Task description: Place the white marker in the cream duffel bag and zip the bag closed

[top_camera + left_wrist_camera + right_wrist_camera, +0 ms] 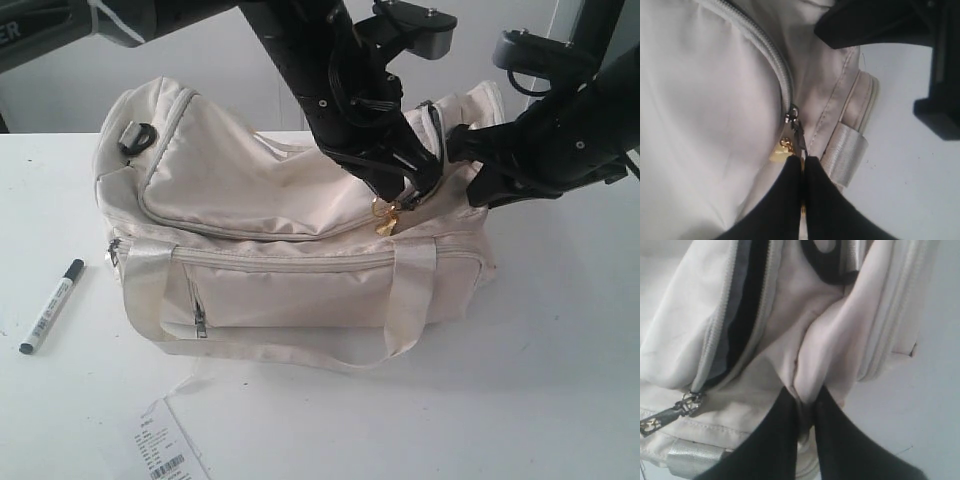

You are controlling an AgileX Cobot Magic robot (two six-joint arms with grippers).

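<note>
The cream duffel bag (290,250) lies on the white table. The white marker (52,306), black cap at its far end, lies on the table left of the bag, outside it. My left gripper (403,197) is at the bag's right end, shut on the top zipper's pull (799,134), with a gold charm (782,150) beside it. My right gripper (456,152) is shut on a fold of the bag's cream end fabric (812,365). In the right wrist view the top zipper stands open past the slider (690,402), showing the dark lining (747,315).
A white paper tag with a barcode (162,450) lies at the table's front edge, in front of the bag. The bag's webbing handles (405,300) hang over its front. Both black arms crowd above the bag's right end.
</note>
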